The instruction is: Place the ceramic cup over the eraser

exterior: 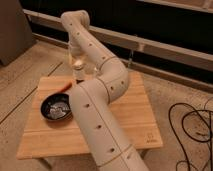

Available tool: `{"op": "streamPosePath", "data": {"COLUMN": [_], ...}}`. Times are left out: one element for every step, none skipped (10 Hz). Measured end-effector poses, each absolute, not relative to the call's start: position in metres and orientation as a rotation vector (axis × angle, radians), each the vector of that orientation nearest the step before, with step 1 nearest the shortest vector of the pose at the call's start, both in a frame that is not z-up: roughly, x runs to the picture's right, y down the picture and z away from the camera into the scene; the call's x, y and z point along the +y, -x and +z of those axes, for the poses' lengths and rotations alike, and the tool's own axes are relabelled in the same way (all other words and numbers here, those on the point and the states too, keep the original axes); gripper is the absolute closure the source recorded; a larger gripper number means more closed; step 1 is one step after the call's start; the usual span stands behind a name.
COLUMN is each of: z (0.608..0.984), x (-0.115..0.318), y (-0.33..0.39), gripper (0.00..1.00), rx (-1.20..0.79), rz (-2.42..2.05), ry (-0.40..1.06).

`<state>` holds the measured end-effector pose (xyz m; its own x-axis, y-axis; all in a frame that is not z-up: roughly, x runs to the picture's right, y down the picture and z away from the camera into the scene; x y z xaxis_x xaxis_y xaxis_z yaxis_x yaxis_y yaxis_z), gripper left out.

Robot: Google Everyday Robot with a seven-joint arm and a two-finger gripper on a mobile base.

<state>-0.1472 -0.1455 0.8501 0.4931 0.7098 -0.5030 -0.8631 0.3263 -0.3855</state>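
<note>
My gripper (77, 67) hangs from the arm over the far left part of the wooden table (135, 117), pointing down. It is shut, and no cup shows between the fingers. I cannot tell whether its small dark lower end touches the table.
A round black bowl (56, 108) with something pale inside sits at the table's left. An orange carrot-like piece (64, 87) lies behind it. My arm (100, 125) crosses the table's middle. Black cables (192, 130) lie on the floor to the right.
</note>
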Motion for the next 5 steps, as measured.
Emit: {"op": "streamPosePath", "data": {"z": [0.8494,0.8497,0.8496,0.8495,0.8497], "x": [-0.1459,-0.1457,-0.1457,-0.1457,-0.1457], "y": [0.1488,0.1486,0.1486,0.1488,0.1484], "gripper": [1.0,1.0,1.0,1.0,1.0], "rx": [0.26,0.26,0.26,0.26,0.26], "rz": [1.045,1.045,1.045,1.044,1.045], "ry": [0.671,0.671,0.671,0.671,0.671]}}
